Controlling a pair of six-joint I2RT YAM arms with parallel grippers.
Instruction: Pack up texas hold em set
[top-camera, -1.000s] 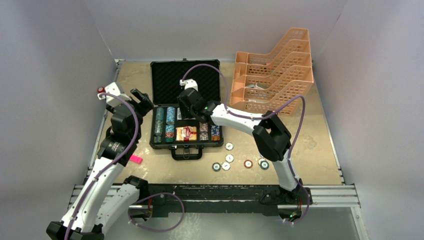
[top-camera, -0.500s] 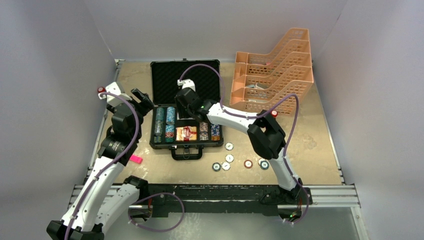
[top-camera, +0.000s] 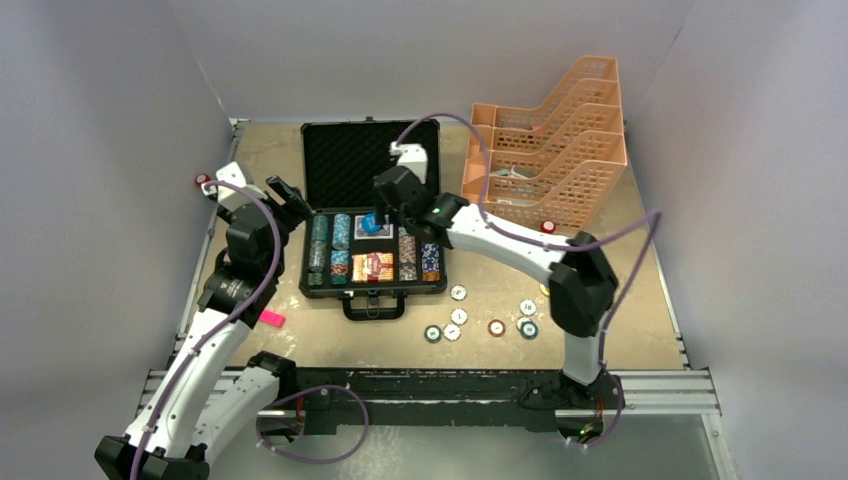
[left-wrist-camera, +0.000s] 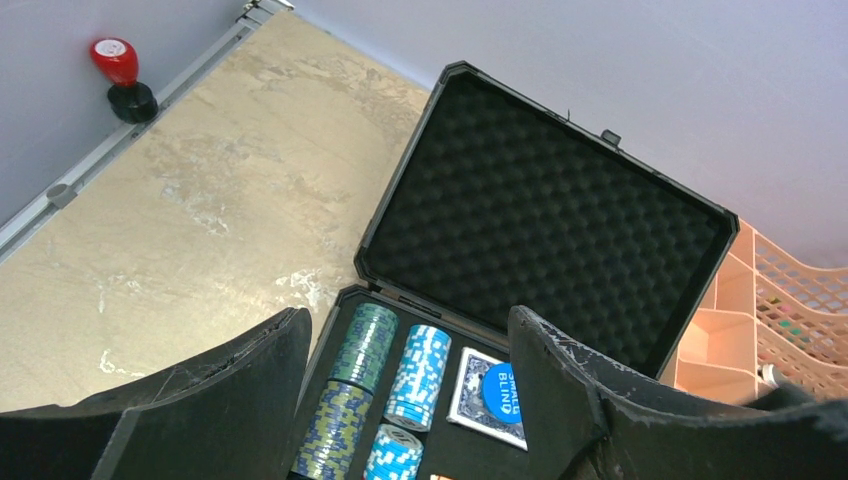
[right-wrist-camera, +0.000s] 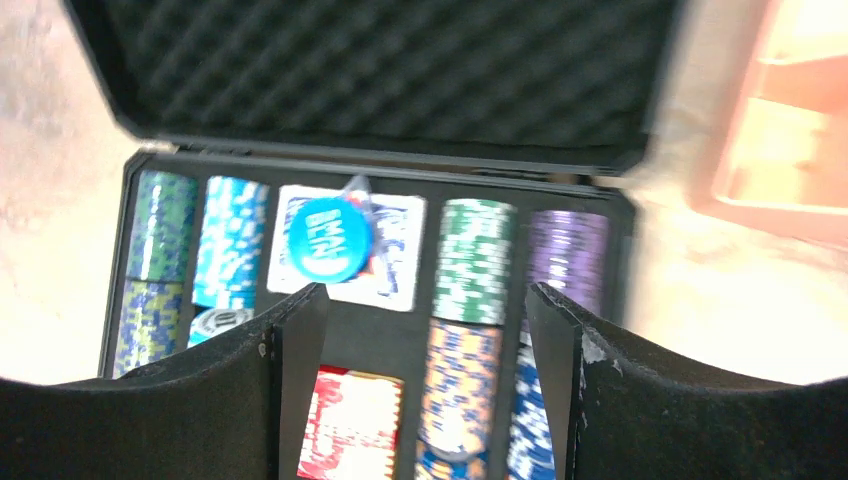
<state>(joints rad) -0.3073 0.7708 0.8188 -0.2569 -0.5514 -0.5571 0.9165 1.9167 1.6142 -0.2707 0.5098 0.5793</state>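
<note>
Blue plastic is now seen on the blue-backed card deck (right-wrist-camera: 400, 258) in the back row of the black briefcase (top-camera: 340, 165): a round small blind button (top-camera: 372, 224) lies there. A second earlier that spot was hidden under the right gripper (top-camera: 386, 214), whose arm has since been drawn up and back towards the right. Its fingers are spread wide with nothing between them, so the button is judged to have been let go and not merely touched. The left gripper (top-camera: 285, 200) has not been moved; it is held beside the case's left wall, jaws parted and gripping nothing.

One more piece of the set can be counted as packed. The lid is still raised, and several loose discs (top-camera: 452, 331) are left on the table (top-camera: 640, 300) in front of the case, right of its handle, so more fetching is judged to be needed before the case can be closed.

From the top view alone the loose discs, the peach tray rack (top-camera: 545, 150) and the pink marker (top-camera: 271, 319) can be made out. None of these appears fully at either wrist; only a corner of the rack is caught. The right wrist view, though blurred, shows the button resting over the deck's upper left part, with the red deck (right-wrist-camera: 350, 420) in the slot below and chip stacks (right-wrist-camera: 470, 260) on both sides. In the left wrist view the button is sharp enough for white lettering to be read, and the lid's foam is seen bare
</note>
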